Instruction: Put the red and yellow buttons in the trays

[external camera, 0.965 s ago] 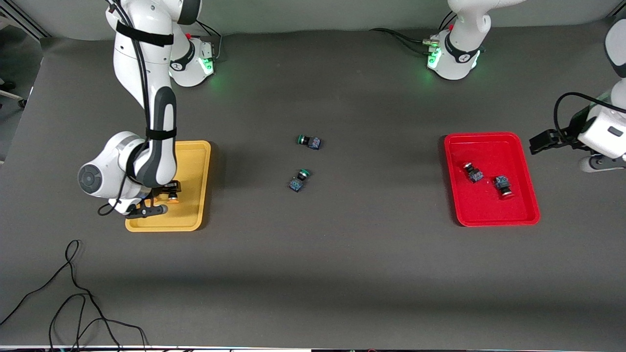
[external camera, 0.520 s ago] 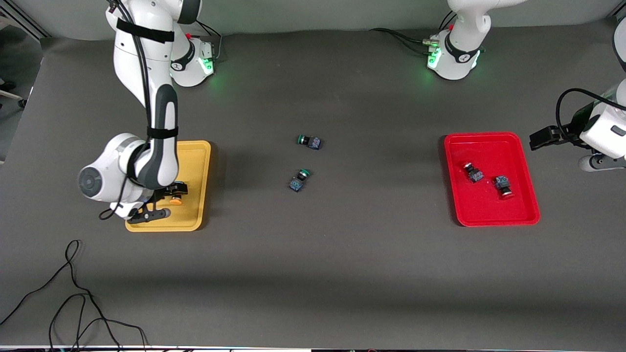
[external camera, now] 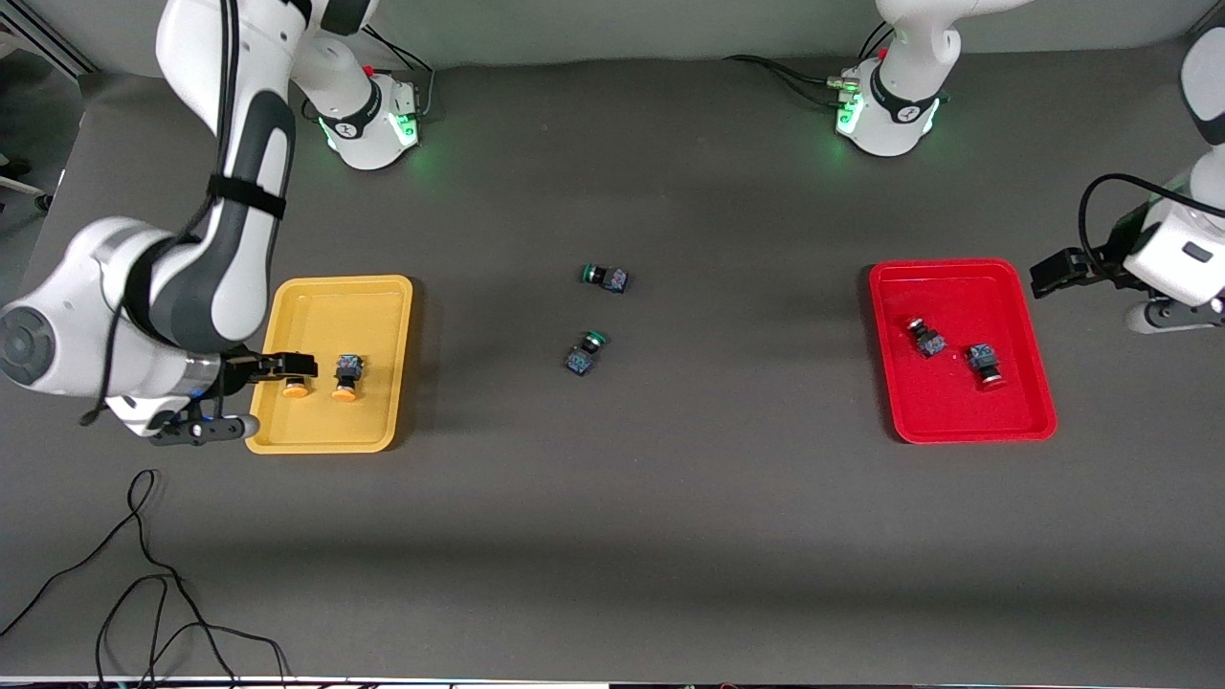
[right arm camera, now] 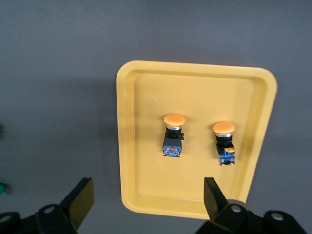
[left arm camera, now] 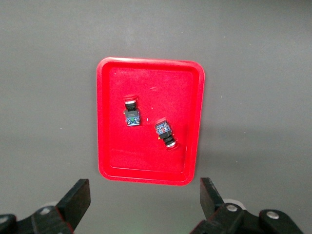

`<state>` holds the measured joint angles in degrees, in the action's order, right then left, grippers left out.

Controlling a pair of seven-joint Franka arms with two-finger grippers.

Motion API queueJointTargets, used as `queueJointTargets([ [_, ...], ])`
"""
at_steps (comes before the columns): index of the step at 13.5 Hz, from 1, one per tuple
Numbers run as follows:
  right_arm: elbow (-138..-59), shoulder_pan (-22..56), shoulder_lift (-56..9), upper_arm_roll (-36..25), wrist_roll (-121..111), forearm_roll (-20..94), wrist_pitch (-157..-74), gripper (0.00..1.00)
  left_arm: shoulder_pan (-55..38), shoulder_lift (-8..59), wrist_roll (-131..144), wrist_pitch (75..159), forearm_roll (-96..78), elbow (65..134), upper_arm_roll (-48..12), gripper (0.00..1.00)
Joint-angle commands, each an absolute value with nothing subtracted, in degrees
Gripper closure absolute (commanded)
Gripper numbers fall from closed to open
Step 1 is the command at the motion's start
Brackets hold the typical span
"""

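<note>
The yellow tray (external camera: 330, 316) holds two yellow buttons (external camera: 297, 388) (external camera: 346, 375), side by side and apart. They also show in the right wrist view (right arm camera: 174, 134) (right arm camera: 224, 141) on the yellow tray (right arm camera: 195, 92). My right gripper (external camera: 251, 395) (right arm camera: 147, 187) is open and empty, raised over the tray's edge toward the right arm's end. The red tray (external camera: 947, 287) (left arm camera: 151, 83) holds two red buttons (external camera: 926, 338) (external camera: 985, 365), also in the left wrist view (left arm camera: 131, 113) (left arm camera: 165, 133). My left gripper (external camera: 1091, 301) (left arm camera: 144, 187) is open and empty, up beside the red tray.
Two green-capped switches (external camera: 605, 277) (external camera: 586, 351) lie on the dark table midway between the trays. A loose black cable (external camera: 144, 574) lies near the front edge at the right arm's end.
My right gripper has let go of a yellow button in the yellow tray, risen and drawn back toward the right arm's end. The left arm has barely shifted.
</note>
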<state>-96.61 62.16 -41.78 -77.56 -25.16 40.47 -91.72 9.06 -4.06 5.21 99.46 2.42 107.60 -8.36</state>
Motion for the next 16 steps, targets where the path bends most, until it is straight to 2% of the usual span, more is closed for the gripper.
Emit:
queueJointTargets([
  [1, -96.59, 66.78, -41.57, -81.99, -23.47, 39.11, -90.97, 0.00, 8.70, -7.03, 5.01, 100.99, 2.02, 110.92, -8.00, 0.00],
  [5, -96.50, 69.52, -39.92, -85.16, -21.46, 39.02, -90.97, 0.00, 8.70, -3.96, 5.01, 100.11, 1.93, 106.80, -8.00, 0.00],
  [7, -96.24, 69.26, -33.00, -83.25, -15.15, 34.05, -90.97, 0.00, 8.79, -2.03, 4.66, 98.89, 2.02, 103.46, -8.00, 0.00],
  [9, -95.72, 65.68, -24.83, -76.32, -9.08, 26.84, -91.14, 0.00, 8.88, -1.76, 4.13, 96.25, 1.93, 102.75, -8.00, 0.00],
  [11, -95.45, 58.84, -17.61, -66.41, -3.45, 20.16, -91.32, 0.00, 8.70, -1.76, 4.22, 96.24, 1.93, 102.74, -8.00, 0.00],
  [14, -95.89, 44.79, -8.90, -48.58, 3.14, 11.45, -91.50, 0.00, 8.79, -1.85, 4.22, 95.98, 1.76, 102.74, -8.00, 0.00],
  [16, -96.41, 30.83, -4.76, -33.39, 5.79, 7.84, -91.06, 0.00, 8.88, -1.85, 4.39, 95.98, 1.76, 102.83, -7.91, 0.00],
])
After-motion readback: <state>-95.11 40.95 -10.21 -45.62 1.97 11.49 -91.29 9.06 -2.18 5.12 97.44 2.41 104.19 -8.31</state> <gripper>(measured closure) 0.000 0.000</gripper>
